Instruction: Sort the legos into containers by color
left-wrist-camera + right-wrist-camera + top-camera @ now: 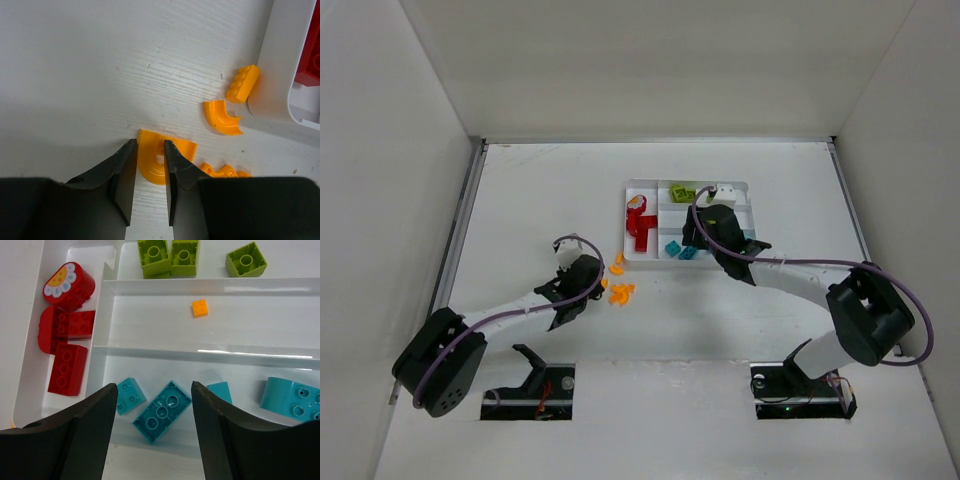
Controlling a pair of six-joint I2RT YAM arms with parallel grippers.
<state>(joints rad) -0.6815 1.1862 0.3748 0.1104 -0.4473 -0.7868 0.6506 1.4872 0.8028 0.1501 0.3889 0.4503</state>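
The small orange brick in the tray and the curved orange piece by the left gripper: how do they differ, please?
The small orange brick is a square block; the curved orange piece is a quarter arch. The brick sits in a tray section; the curved piece lies on the table between the left gripper's fingers. Both are orange.

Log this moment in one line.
left claw: astride orange arch, grip unclear | right claw: open, empty, over teal bricks | tray: one orange brick sorted | loose: orange pieces beside tray
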